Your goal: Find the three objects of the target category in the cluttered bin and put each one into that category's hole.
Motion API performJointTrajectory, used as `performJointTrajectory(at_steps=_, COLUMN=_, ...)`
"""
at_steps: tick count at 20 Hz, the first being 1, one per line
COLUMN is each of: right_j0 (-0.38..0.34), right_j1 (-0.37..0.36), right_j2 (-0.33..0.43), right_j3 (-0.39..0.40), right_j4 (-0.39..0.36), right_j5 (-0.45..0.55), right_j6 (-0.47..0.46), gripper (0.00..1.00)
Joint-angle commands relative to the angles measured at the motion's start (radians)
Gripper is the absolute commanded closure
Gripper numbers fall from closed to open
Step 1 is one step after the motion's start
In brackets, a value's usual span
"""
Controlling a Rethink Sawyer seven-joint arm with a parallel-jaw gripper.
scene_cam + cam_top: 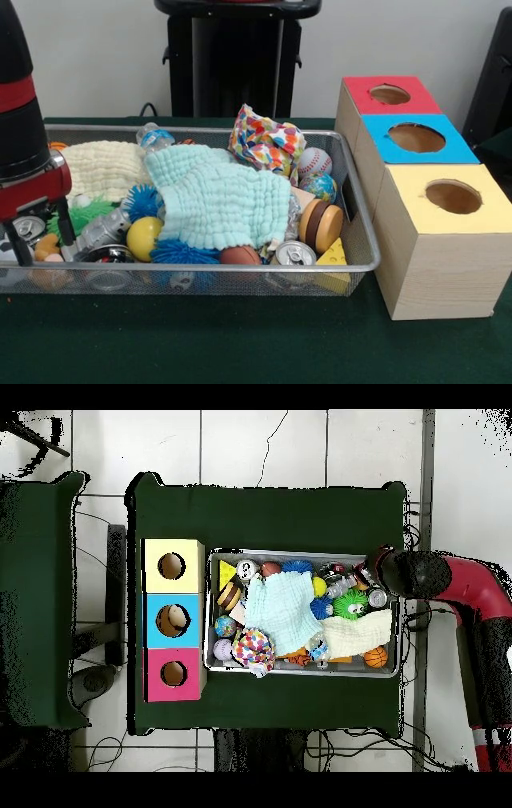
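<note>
A wire mesh bin is packed with clutter. Balls in it include a baseball, a globe ball, a yellow ball and a blue spiky ball. A soda can lies at the front rim. Right of the bin stand three boxes with round holes: red, blue and yellow. My gripper reaches down into the bin's left end. It is open, with its fingers either side of an orange-brown toy.
A mint cloth covers the bin's middle, a cream cloth lies at the back left and a colourful cloth at the back. Also inside are a wooden disc, a cheese wedge, a water bottle and a basketball.
</note>
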Motion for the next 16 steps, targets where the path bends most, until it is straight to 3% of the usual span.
performJointTrajectory(at_steps=1, right_j0=0.062, right_j1=0.165, right_j2=-0.023, right_j3=-0.036, right_j4=-0.063, right_j5=-0.17, right_j6=-0.129, gripper=0.0)
performJointTrajectory(at_steps=9, right_j0=0.031, right_j1=0.232, right_j2=0.018, right_j3=0.009, right_j4=0.006, right_j5=-0.172, right_j6=-0.168, gripper=0.0)
performJointTrajectory(at_steps=16, right_j0=0.058, right_j1=0.105, right_j2=-0.03, right_j3=0.091, right_j4=0.03, right_j5=-0.133, right_j6=-0.02, gripper=0.0)
